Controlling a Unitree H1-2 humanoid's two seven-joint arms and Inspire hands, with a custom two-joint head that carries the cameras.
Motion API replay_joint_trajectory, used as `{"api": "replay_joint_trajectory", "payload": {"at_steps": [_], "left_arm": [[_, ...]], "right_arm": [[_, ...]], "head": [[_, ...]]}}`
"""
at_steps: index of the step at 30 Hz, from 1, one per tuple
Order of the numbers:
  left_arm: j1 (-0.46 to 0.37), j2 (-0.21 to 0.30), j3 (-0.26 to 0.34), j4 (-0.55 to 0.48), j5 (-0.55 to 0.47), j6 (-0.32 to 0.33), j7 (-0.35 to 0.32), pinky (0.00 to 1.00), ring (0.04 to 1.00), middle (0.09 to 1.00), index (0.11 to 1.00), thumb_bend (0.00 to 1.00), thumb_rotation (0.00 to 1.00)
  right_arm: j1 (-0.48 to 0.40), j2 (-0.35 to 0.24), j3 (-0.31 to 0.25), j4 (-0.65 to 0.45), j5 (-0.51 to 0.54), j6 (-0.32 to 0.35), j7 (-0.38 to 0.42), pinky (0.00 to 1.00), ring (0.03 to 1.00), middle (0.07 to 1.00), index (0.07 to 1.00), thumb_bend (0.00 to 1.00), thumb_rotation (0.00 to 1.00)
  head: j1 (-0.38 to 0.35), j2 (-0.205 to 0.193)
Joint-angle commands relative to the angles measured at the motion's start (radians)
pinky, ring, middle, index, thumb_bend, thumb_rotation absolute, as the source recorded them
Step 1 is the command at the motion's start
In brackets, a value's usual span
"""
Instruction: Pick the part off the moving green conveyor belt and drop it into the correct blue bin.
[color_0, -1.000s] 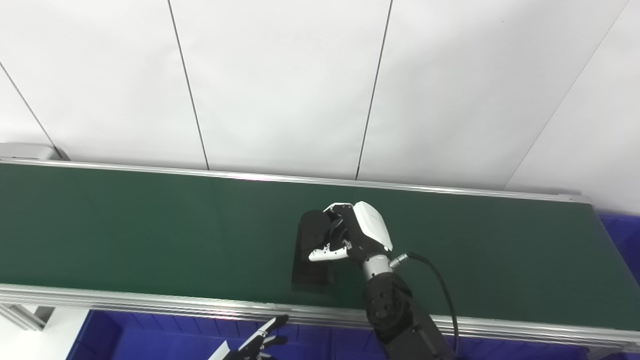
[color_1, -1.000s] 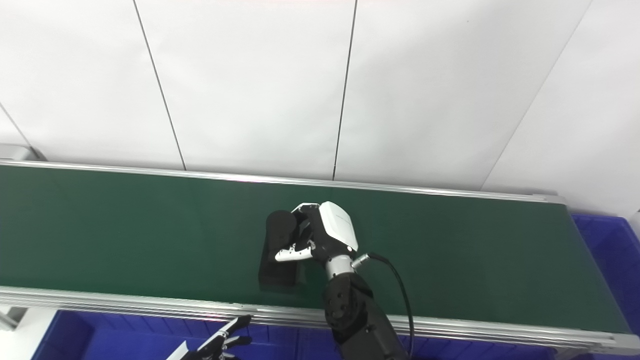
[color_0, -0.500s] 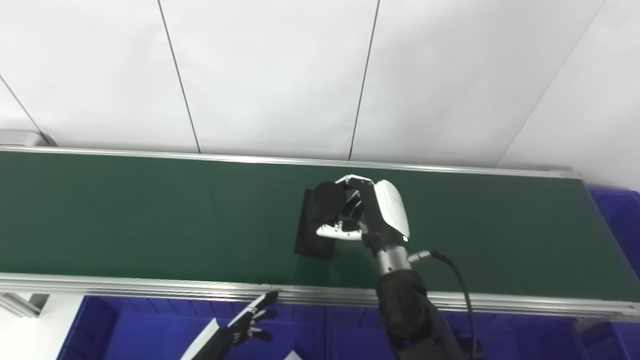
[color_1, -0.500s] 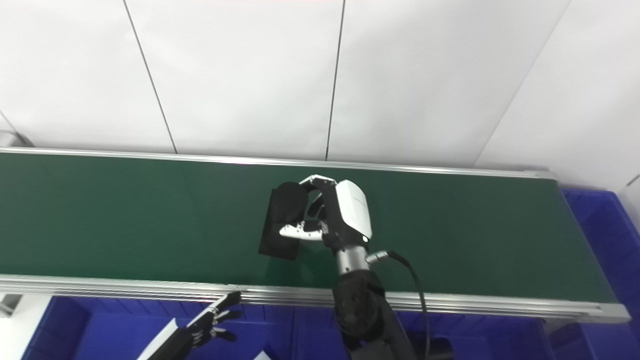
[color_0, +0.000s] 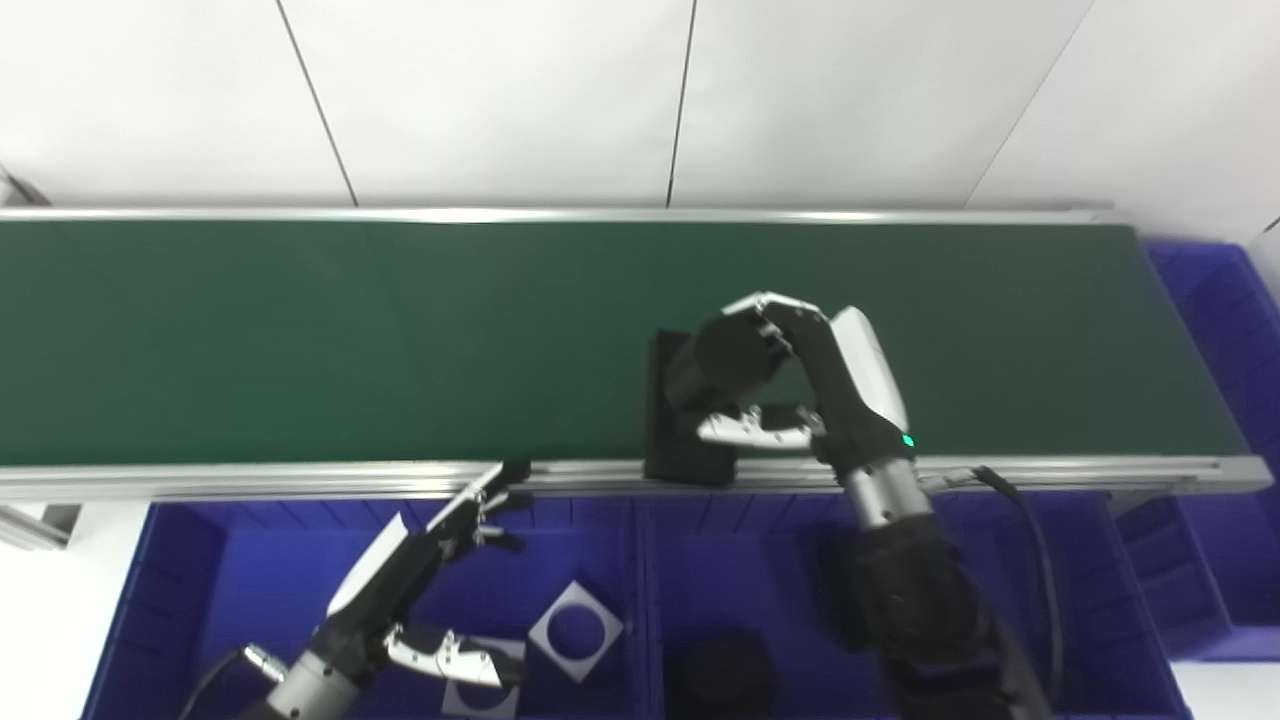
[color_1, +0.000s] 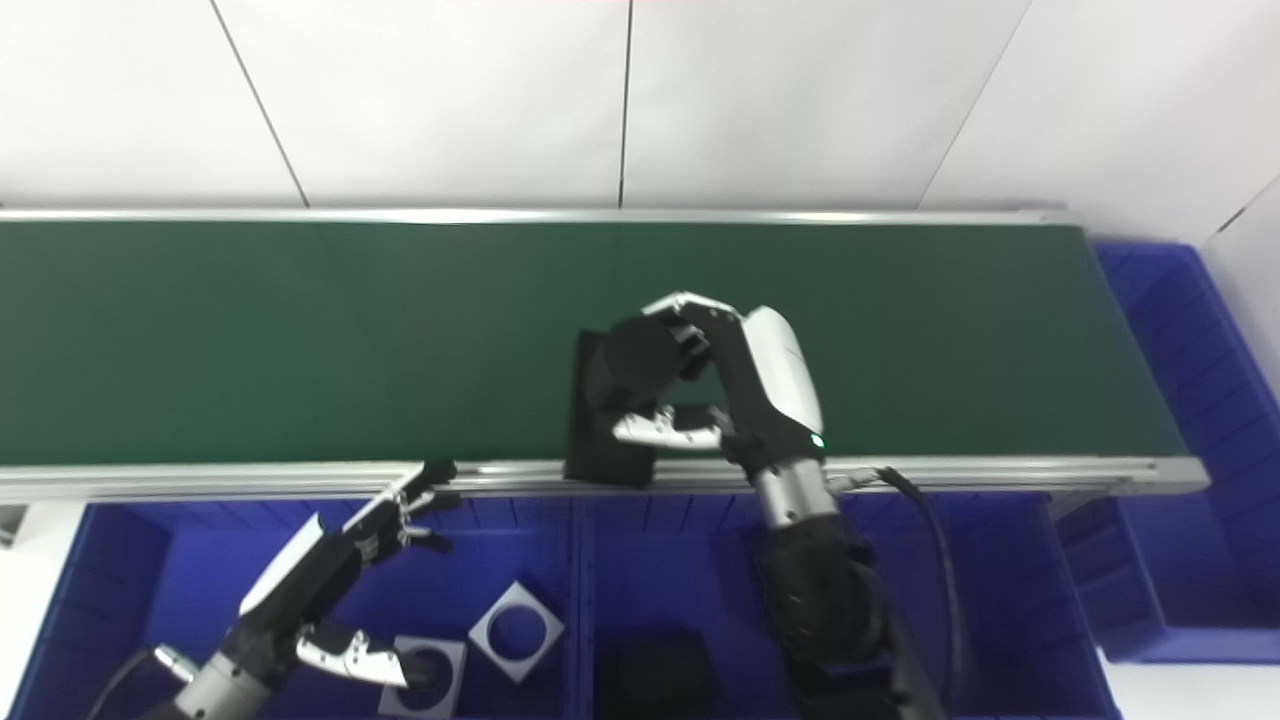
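Observation:
My right hand (color_0: 800, 390) is shut on a black part (color_0: 695, 400), a flat square base with a round boss on top. The part hangs over the near rail of the green conveyor belt (color_0: 300, 330), its lower edge over the rail (color_1: 300, 478). In the right eye view the same black part (color_1: 615, 400) sits left of the right hand (color_1: 740, 385). My left hand (color_0: 430, 560) hovers open over the left blue bin (color_0: 200, 600), holding nothing.
The left blue bin holds two grey square plates with round holes (color_0: 575, 630) (color_1: 420, 675). The middle blue bin (color_0: 760, 580) contains a black part (color_0: 720, 675). Another blue bin (color_0: 1220, 300) stands at the belt's right end. A white panelled wall rises behind.
The camera has tilted down, bringing the bins into view. My right hand has drawn the black part from mid-belt toward me to the near rail. The left hand shows more fully.

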Motion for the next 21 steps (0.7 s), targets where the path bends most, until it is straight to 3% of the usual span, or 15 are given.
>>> {"api": "replay_joint_trajectory", "payload": {"at_steps": [1,8,12,17,21], "left_arm": [[-0.005,-0.004,0.009,-0.035,-0.022,-0.008,-0.013,0.71,0.886,0.958,0.955,0.95,0.28],[-0.006,-0.008,0.015,-0.064,-0.025,0.038,-0.028,0.72,0.887,0.954,0.948,0.94,0.27],[-0.003,-0.009,0.018,-0.076,-0.025,0.053,-0.032,0.72,0.889,0.954,0.949,0.94,0.27],[-0.002,-0.012,0.026,-0.077,-0.021,0.044,-0.036,0.71,0.878,0.946,0.945,0.94,0.27],[0.001,-0.012,0.034,-0.081,-0.022,0.051,-0.044,0.71,0.884,0.947,0.948,0.94,0.28]], "right_arm": [[0.007,-0.029,-0.014,-0.054,0.026,-0.011,0.031,0.39,0.45,0.453,0.544,0.51,0.0],[0.093,-0.142,-0.03,-0.031,0.052,-0.067,0.091,0.4,0.453,0.448,0.546,0.51,0.0],[0.117,-0.206,-0.027,0.001,0.062,-0.062,0.129,0.4,0.449,0.447,0.546,0.51,0.0],[0.128,-0.26,-0.022,0.05,0.052,-0.097,0.145,0.41,0.462,0.449,0.545,0.51,0.0],[0.127,-0.272,-0.012,0.074,0.017,-0.065,0.16,0.42,0.475,0.453,0.546,0.51,0.0]], "head": [[0.003,0.012],[0.012,0.031],[0.015,0.038],[0.009,0.04],[0.008,0.04]]}}
